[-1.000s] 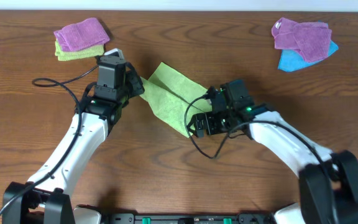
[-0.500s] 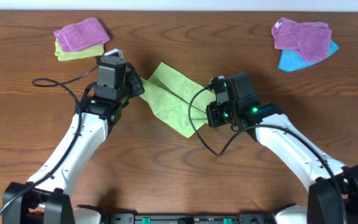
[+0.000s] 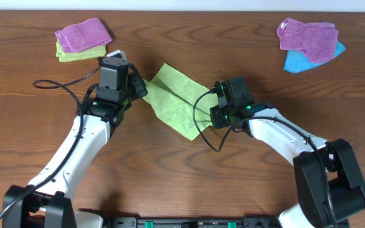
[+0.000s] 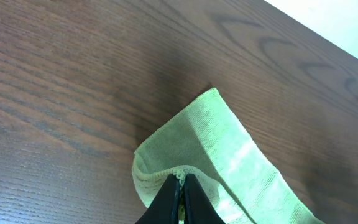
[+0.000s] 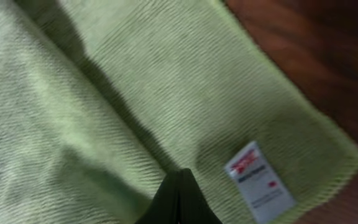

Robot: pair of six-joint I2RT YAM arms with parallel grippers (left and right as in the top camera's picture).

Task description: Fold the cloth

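Observation:
The cloth [image 3: 176,95] is a lime-green towel lying partly folded and creased at the middle of the table. My left gripper [image 3: 142,90] is at its left end. In the left wrist view that gripper [image 4: 181,180] is shut on the stitched hem of the cloth [image 4: 229,155], which bunches up at the tips. My right gripper [image 3: 211,115] stands at the cloth's right edge. In the right wrist view its jaws [image 5: 180,173] are shut together over the cloth [image 5: 135,81], with no fabric showing between them. A white tag [image 5: 260,182] lies just right of them, near a corner.
At the back left a purple towel [image 3: 82,33] lies on a folded yellow-green towel [image 3: 73,54]. Purple towels [image 3: 306,35] lie on a blue one [image 3: 296,62] at the back right. A black cable [image 3: 203,130] loops over the cloth's near corner.
My right gripper has moved from the cloth's near corner back along its right edge and turned. The cloth and my left arm have not moved.

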